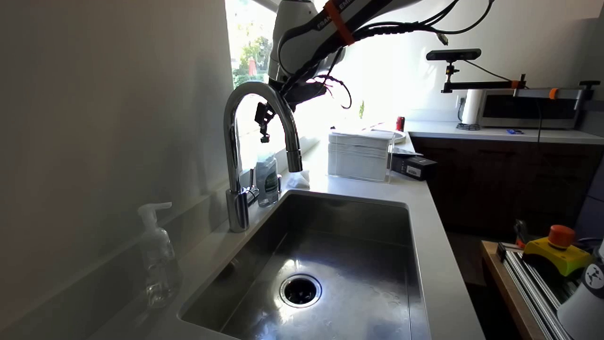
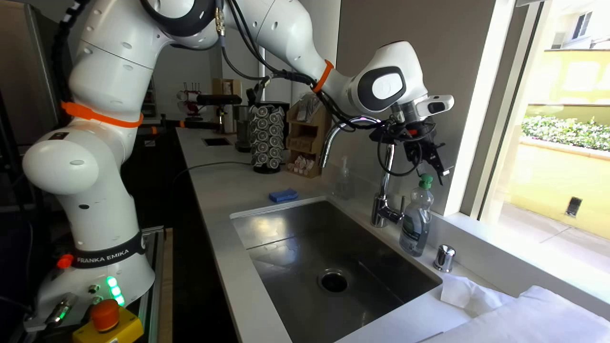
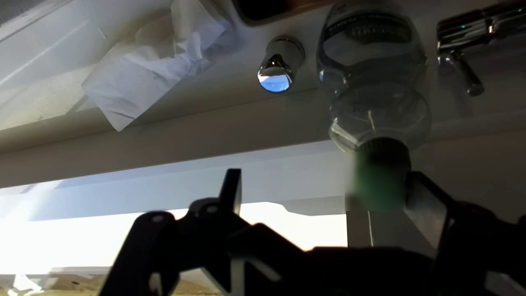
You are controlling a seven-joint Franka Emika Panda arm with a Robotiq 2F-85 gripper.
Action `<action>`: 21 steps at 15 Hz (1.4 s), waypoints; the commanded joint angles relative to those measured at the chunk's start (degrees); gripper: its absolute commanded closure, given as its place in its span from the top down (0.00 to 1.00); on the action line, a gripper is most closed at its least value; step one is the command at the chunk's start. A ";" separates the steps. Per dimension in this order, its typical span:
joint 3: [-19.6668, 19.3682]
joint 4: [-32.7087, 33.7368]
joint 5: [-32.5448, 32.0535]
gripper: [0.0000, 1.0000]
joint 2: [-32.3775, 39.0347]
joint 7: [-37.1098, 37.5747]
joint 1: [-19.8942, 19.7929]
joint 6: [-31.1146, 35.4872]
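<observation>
One clear btl (image 2: 415,228) w/ green cap (image 2: 425,180) is standing on the ctr (image 2: 226,238) btwn the faucet (image 2: 380,212) & a chrome cyl. (image 2: 444,258), beside the sink (image 2: 295,262); I'm hovering my gripper (image 3: 322,181) by the cap, jaws standing wide apart; can't tell re contact.

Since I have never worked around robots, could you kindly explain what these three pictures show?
The machine is a white, jointed robot arm; at its end sits a black two-fingered gripper. Two pictures look in from outside the robot; the third is taken from its wrist, with the gripper at the bottom.

A rectangular stainless-steel sink is set into a smooth pale countertop. Beside it stand a curved chrome faucet, a clear plastic bottle with a green cap and a short chrome cylinder; crumpled white paper lies nearby.

Nothing is held: the jaws stand apart, with the cap close to one finger. Whether they touch, I cannot tell.
</observation>
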 commanded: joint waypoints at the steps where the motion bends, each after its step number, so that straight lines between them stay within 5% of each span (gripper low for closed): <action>1: -0.61 -0.71 -1.08 1.00 -1.33 1.02 0.86 -1.81; 21: -1.14 -1.40 -1.10 1.00 -2.82 1.11 0.61 -2.53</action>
